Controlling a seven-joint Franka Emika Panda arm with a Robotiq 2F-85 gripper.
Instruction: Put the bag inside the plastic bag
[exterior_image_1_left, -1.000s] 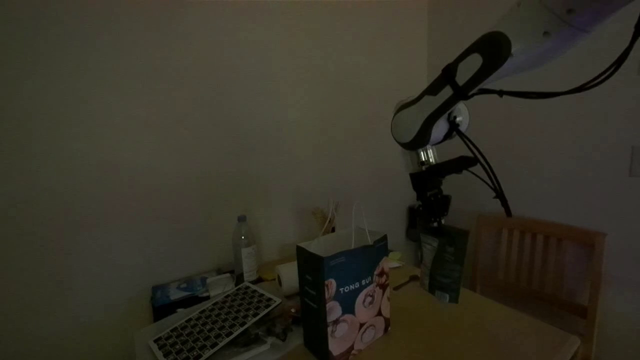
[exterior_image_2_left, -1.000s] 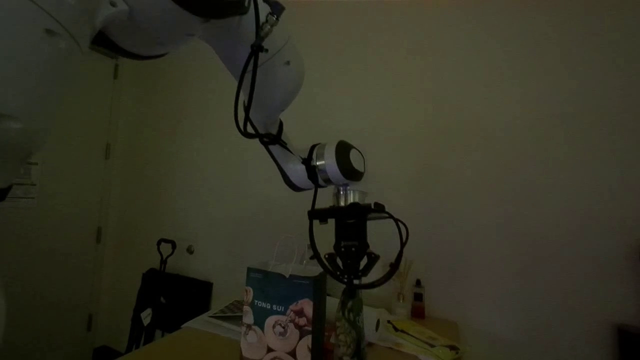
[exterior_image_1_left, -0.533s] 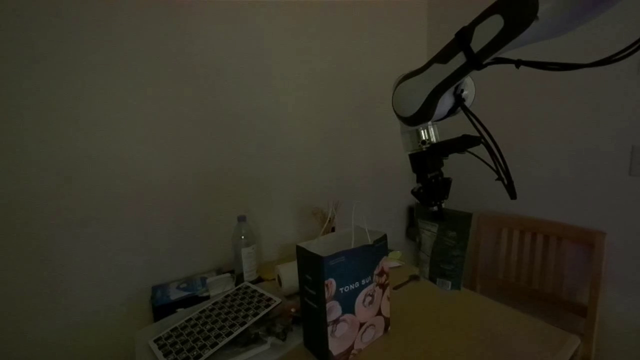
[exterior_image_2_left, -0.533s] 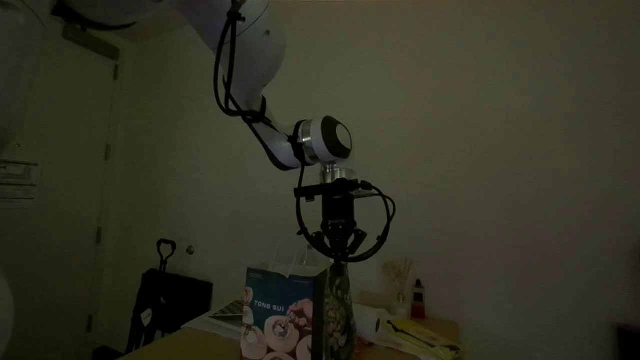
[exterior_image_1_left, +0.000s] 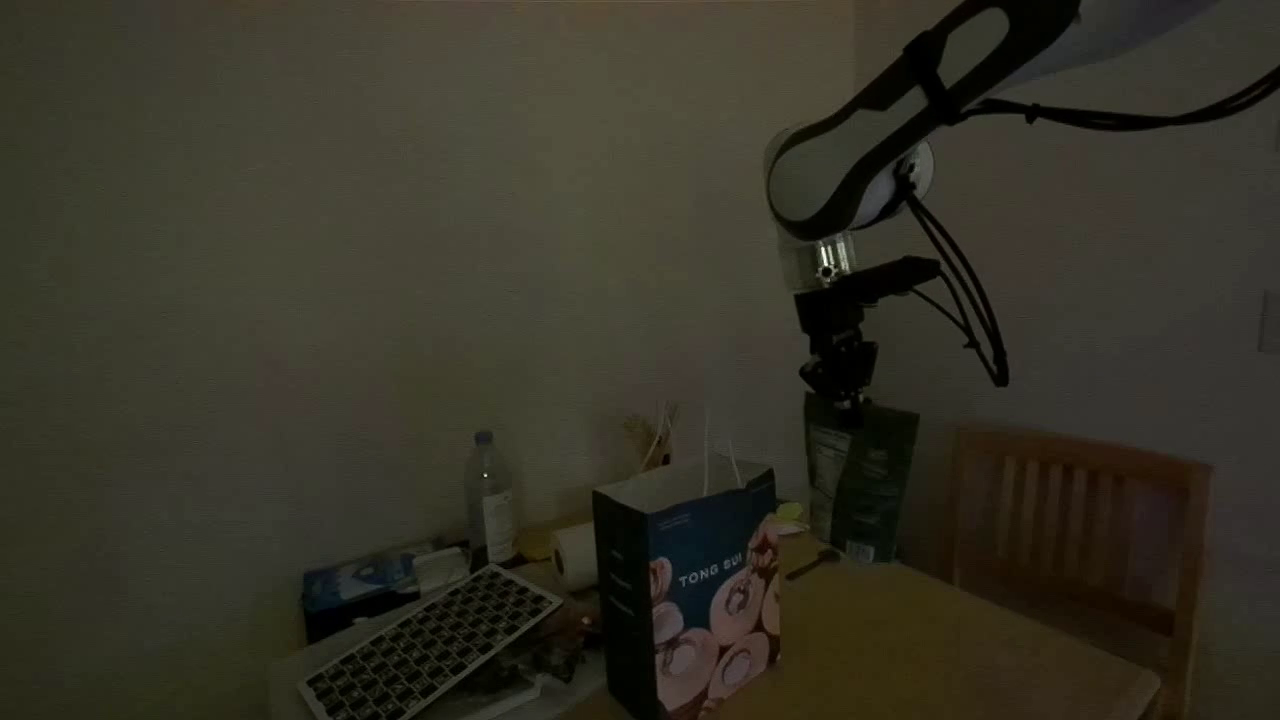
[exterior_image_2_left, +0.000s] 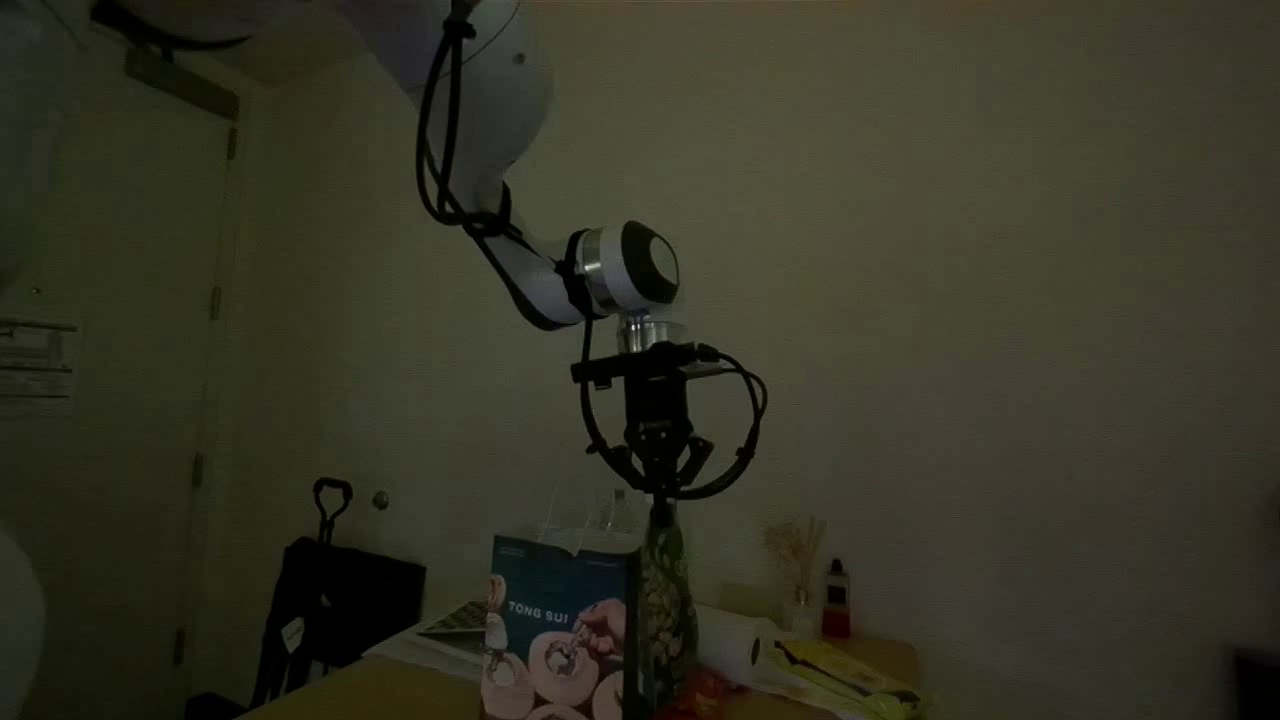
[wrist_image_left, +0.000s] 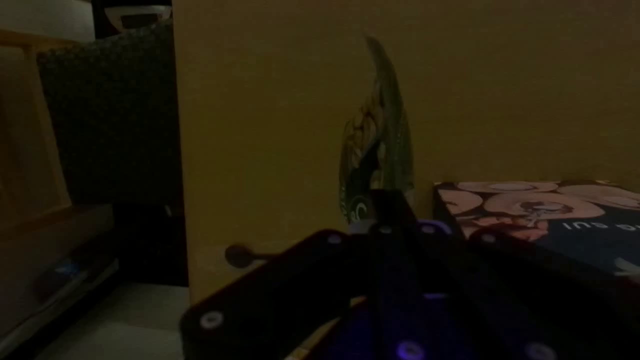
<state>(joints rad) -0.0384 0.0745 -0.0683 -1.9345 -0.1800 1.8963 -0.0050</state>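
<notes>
The bag, a small dark green pouch (exterior_image_1_left: 868, 490), hangs upright from my gripper (exterior_image_1_left: 850, 405), which is shut on its top edge. It is off the table, behind and to the right of the plastic bag in that exterior view. The plastic bag, a larger blue bag with pinkish round shapes and "TONG SUI" lettering (exterior_image_1_left: 690, 590), stands upright with its top open and white handles up. In an exterior view the pouch (exterior_image_2_left: 668, 600) shows edge-on beside the plastic bag (exterior_image_2_left: 560, 615). In the wrist view the pouch (wrist_image_left: 397, 150) extends beyond the fingertips (wrist_image_left: 392, 200), with the plastic bag (wrist_image_left: 540, 205) at the right.
A keyboard-like panel (exterior_image_1_left: 430, 640), a clear bottle (exterior_image_1_left: 490, 505), a paper roll (exterior_image_1_left: 575, 555) and a tissue box (exterior_image_1_left: 360, 585) lie left of the plastic bag. A dark spoon (exterior_image_1_left: 815, 563) lies on the table. A wooden chair (exterior_image_1_left: 1080, 520) stands beyond. A yellow packet (exterior_image_2_left: 845, 680) lies at the table's corner.
My gripper has risen with the pouch in it, then shifted a little toward the plastic bag's side. The plastic bag has not moved.
</notes>
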